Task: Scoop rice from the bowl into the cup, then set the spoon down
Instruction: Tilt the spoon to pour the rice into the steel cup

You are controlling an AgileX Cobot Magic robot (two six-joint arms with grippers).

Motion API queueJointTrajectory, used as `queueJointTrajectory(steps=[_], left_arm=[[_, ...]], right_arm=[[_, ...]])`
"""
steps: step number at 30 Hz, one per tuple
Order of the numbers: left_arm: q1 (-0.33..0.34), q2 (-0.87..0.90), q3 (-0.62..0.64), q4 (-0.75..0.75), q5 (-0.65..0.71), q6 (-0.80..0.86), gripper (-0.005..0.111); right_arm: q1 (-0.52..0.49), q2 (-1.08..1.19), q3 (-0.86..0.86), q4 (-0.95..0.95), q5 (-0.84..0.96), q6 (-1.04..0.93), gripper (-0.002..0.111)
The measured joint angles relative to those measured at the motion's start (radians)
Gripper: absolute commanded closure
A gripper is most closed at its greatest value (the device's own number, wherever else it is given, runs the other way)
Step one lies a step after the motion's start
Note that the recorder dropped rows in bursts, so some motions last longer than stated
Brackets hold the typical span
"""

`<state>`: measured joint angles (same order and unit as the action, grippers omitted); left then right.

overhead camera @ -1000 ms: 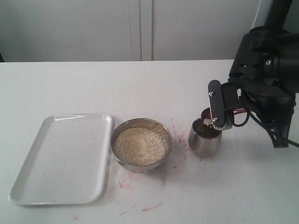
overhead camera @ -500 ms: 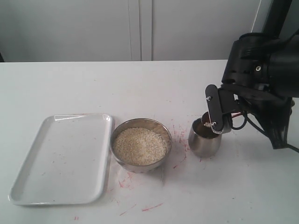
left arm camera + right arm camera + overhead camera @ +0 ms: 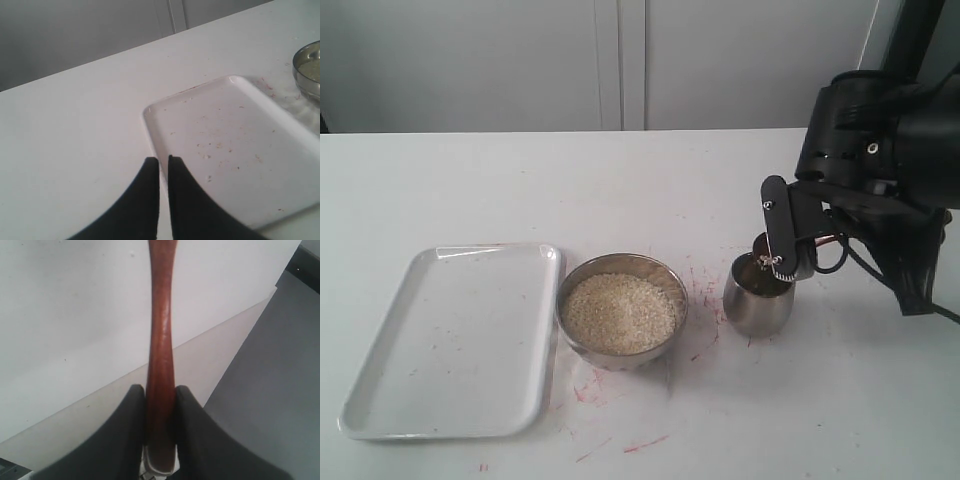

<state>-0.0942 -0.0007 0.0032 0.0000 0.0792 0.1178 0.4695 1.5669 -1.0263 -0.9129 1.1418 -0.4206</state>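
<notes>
The right pincer point(image 3: 160, 390) pinches the spoon point(image 3: 161, 330) by its handle and holds it over the cup point(image 3: 758, 302) to pour. The cup stands toward the worktop's point(image 3: 520, 180) right edge, near the bowl point(image 3: 620, 358) of rice point(image 3: 620, 312). The left pincer point(image 3: 162, 159) is pressed together and hangs by the tray point(image 3: 225, 150).

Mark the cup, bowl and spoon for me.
cup point(image 3: 756, 312): exterior view, on its outer wall.
bowl point(image 3: 623, 262): exterior view, on the far inner wall just under the rim.
spoon point(image 3: 161, 340): right wrist view, on the middle of the handle.
</notes>
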Motion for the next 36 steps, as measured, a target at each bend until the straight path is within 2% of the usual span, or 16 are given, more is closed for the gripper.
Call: queueJointTrajectory(steps=[22, 36], left_arm=[[0.0, 0.0, 0.0, 0.0, 0.0, 0.0, 0.092], [0.0, 0.0, 0.0, 0.0, 0.0, 0.0, 0.092]], right_arm=[[0.0, 0.0, 0.0, 0.047, 0.021, -0.031, 0.108], [0.0, 0.0, 0.0, 0.004, 0.022, 0.013, 0.108]])
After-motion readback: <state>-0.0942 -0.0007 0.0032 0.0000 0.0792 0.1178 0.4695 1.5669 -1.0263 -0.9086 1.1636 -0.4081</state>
